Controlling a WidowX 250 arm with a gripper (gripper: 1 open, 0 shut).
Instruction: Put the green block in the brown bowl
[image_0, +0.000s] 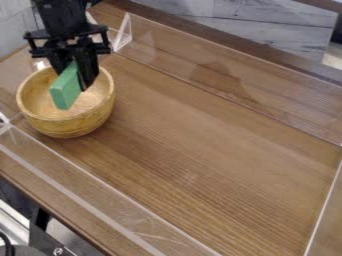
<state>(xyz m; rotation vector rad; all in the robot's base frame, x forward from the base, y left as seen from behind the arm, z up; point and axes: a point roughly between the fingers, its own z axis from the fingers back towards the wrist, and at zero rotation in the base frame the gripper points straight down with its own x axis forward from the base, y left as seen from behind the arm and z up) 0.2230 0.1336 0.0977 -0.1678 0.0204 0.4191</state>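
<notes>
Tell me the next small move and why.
Probably lower the green block slightly, then open the gripper: it grips the block upright, with the block's lower part inside the rim of the bowl.

Brown wooden tabletop (214, 150) w/ visible grain, filling most of the view. Pale marble-look surface (274, 25) w/ grey veins along the top, beyond the table's far edge. Dark items (30, 222), too blurry to ID, in the bottom L corner, just off the table's edge. Pale strip down the R side.
</notes>
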